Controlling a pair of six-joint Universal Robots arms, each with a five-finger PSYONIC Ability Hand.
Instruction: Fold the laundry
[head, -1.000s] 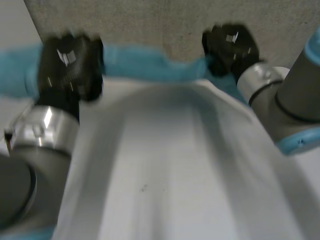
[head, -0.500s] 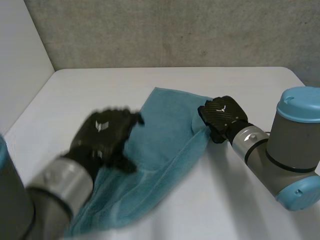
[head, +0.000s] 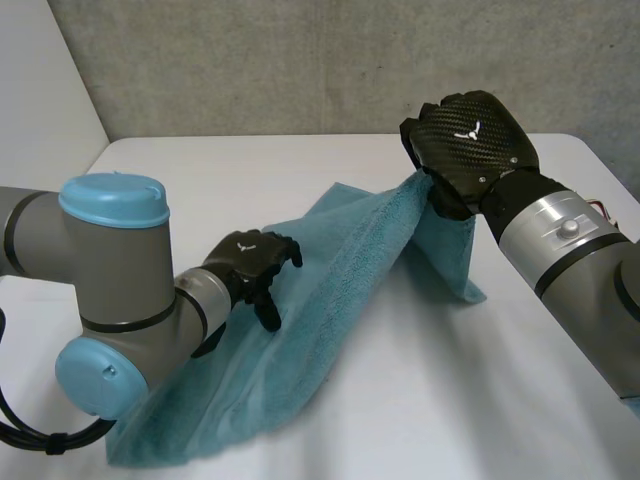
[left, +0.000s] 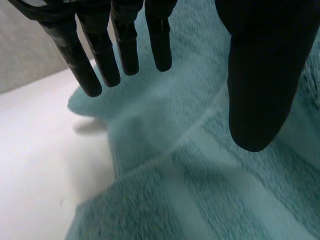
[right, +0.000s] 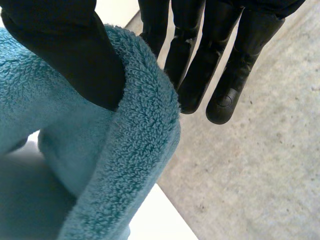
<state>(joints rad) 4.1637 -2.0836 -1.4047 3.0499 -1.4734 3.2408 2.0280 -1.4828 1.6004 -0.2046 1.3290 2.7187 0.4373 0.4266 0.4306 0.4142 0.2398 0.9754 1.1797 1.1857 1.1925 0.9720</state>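
**Right robot hand (head: 470, 150) has lifted one end of the towel (head: 330, 290)**

Since a moment ago the right robot hand has gone up and taken the far end of the towel with it. The left robot hand (head: 250, 265) has pulled back to the towel's middle.

The right one has the thick edge clamped between its thumb and its straight fingers. The left one has its fingers apart over the cloth and holds nothing. The rest of the towel lies rumpled on the tabletop (head: 450, 400), running down to the near side by the left arm.

To fold it well, I think the left robot hand should press the middle flat so the towel can't slide. The right should keep its pinch tight, carry its end over to meet the near end, line up the edges, and only then let go.
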